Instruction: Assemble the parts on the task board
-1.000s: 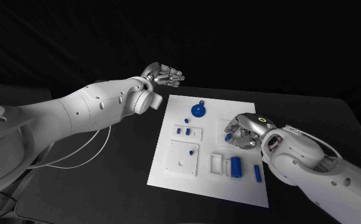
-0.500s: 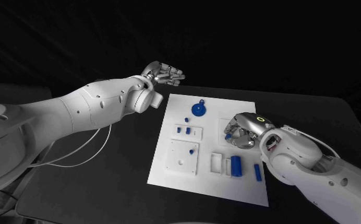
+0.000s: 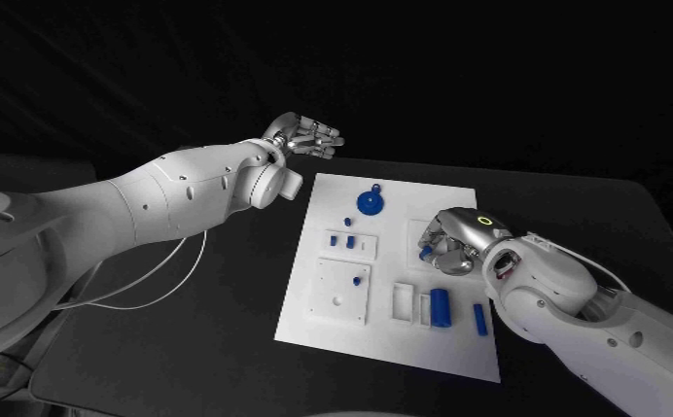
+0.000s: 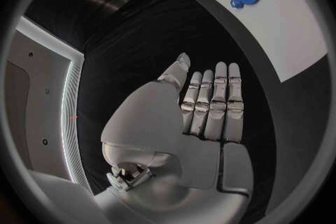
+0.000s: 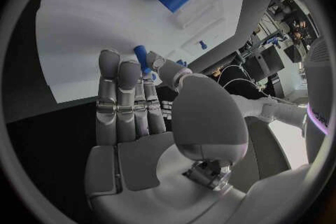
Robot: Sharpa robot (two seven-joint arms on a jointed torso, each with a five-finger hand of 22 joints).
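Head view, task board (image 3: 320, 325): I see the white plate lying flat between my two arms, parts spread over it.
Left hand (image 3: 304, 135): I hold it off the board's far corner, above the black table (image 3: 168, 359); in the left wrist view its fingers (image 4: 212, 102) lie straight and pressed side by side, holding nothing.
Right hand (image 3: 457, 242): it hovers low over the board's right half; in the right wrist view I see the thumb and a fingertip (image 5: 155, 61) pinching a small blue peg (image 5: 140, 56), the other fingers straight and close together.
Blue gear (image 3: 369, 205): it sits on the board well beyond the right fingertips, nearer the left hand.
Blue cylinder (image 3: 441, 308): it lies on the board beyond the right fingertips, toward the near edge, beside a white block (image 3: 404, 305).
Risk, as I judge it: the pinch is shallow, at the peg's end, so a tilt or a missed hole could pop it loose.
Second risk: the fingers may brush the cylinder and roll it.
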